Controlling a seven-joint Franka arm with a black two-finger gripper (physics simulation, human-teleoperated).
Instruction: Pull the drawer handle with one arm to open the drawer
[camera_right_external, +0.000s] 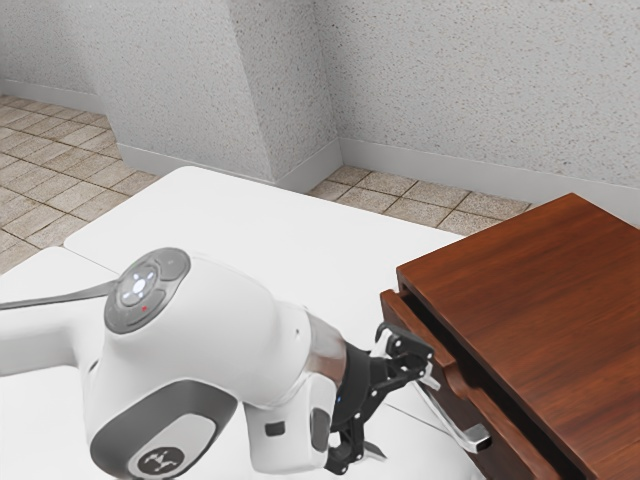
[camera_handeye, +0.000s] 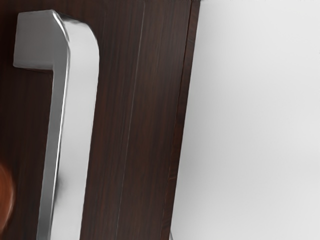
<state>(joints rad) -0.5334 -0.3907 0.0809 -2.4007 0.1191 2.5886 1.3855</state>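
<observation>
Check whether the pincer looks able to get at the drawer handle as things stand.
Probably yes: the pincer sits right at one end of the drawer handle, and nothing stands between them.

Straight ahead of our tool (camera_right_external: 398, 408) the dark wooden drawer front (camera_handeye: 135, 125) closes the way, with its metal handle (camera_handeye: 70, 125) standing out from the wood just beside the spread fingers. The cabinet top (camera_right_external: 540, 300) juts out above. Behind the tool and off to both sides, the white bench (camera_right_external: 270, 230) gives open passage.
</observation>
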